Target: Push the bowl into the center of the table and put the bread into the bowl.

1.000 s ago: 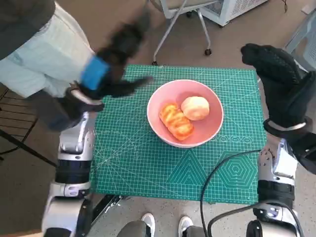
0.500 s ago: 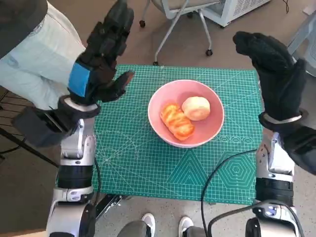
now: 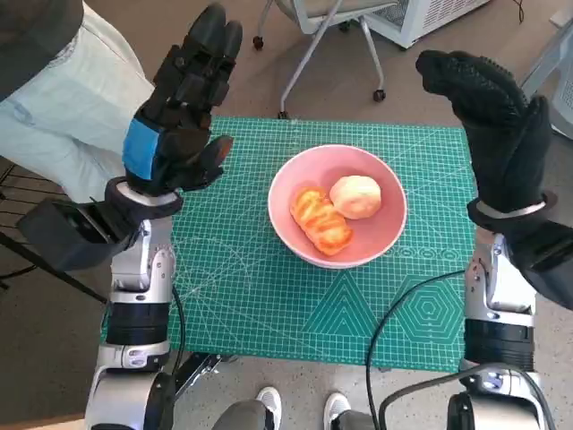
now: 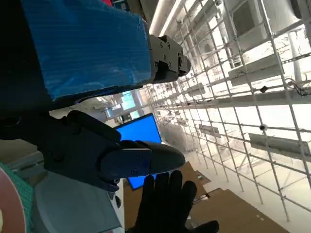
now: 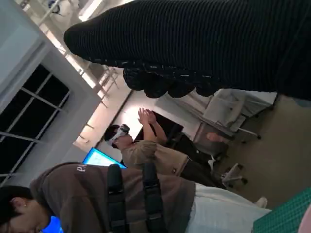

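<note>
Bowl (image 3: 337,206): mid-desk (image 3: 260,296), between my hands, holding both breads (image 3: 320,219).
Left hand (image 3: 179,107): raised, fingers spread, empty.
Right hand (image 3: 492,112): raised, empty, equally near.

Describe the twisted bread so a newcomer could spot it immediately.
On the green cutting mat sits a pink bowl holding two breads. The twisted bread is the elongated, glossy orange-brown one nearer the robot's left hand; the round bun beside it is paler and smooth.
</note>
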`<state>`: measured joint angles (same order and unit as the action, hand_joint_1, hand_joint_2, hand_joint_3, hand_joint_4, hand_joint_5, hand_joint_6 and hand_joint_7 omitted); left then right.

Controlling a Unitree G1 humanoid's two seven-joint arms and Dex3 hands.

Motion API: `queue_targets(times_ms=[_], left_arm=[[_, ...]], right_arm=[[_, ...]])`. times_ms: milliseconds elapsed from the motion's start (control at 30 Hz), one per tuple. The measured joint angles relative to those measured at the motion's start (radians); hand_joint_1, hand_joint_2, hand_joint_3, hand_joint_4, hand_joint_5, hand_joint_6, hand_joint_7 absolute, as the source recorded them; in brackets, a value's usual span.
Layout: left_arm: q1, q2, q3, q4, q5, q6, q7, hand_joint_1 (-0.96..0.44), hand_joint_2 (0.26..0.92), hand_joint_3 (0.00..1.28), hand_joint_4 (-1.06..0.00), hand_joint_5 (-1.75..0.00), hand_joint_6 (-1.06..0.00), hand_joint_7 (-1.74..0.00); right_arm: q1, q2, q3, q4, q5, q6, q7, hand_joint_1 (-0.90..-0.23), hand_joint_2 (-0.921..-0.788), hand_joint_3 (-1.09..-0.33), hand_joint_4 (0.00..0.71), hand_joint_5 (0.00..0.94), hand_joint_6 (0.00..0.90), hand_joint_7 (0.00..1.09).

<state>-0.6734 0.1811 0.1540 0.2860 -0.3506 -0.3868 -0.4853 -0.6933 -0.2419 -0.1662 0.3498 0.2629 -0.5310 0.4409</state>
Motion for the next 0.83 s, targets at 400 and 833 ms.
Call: queue_targets(times_ms=[400, 833], left_arm=[[0.016, -0.006, -0.027, -0.023, 0.003, 0.010, -0.001, -0.74, 0.921, 0.48, -0.06, -0.01, -0.15, 0.00], [0.020, -0.005, -0.041, -0.032, 0.023, 0.011, -0.002, -0.75, 0.921, 0.49, -0.05, -0.01, -0.13, 0.00]], right_arm=[[0.000, -0.001, 0.009, -0.009, -0.002, 0.013, -0.009, -0.678, -0.921, -0.691, 0.192, 0.001, 0.217, 0.15], [-0.002, -0.001, 0.015, -0.013, -0.002, 0.021, -0.013, -0.682, -0.921, -0.692, 0.192, 0.001, 0.219, 0.15]])
